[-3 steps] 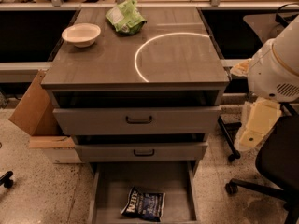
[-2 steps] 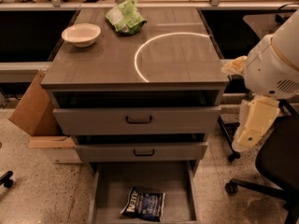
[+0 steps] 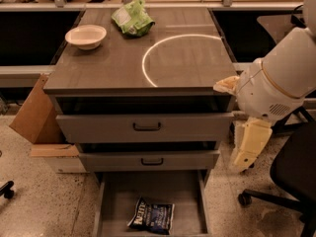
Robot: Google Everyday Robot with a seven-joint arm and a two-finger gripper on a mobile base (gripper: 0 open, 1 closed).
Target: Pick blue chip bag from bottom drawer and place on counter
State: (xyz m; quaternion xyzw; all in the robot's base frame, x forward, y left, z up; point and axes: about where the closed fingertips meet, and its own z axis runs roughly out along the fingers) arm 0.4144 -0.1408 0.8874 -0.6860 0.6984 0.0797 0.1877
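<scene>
- While my hand (image 3: 244, 157) hangs beside the cabinet (image 3: 143, 127) at 4 o'clock, well apart from the blue chip bag (image 3: 153, 215), it is fully open; it carries nothing visible.
- That bag lies flat on the bottom drawer (image 3: 148, 189) floor at 6 o'clock.
- I judge it light, crinkly and slippery, its contents fragile; I should pinch one end edge gently.

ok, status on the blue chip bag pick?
Tool hangs right of the cabinet, just above counter top level. Blue chip bag flat in the open bottom drawer. Nothing over it; bowl and green bag at the counter back.
</scene>
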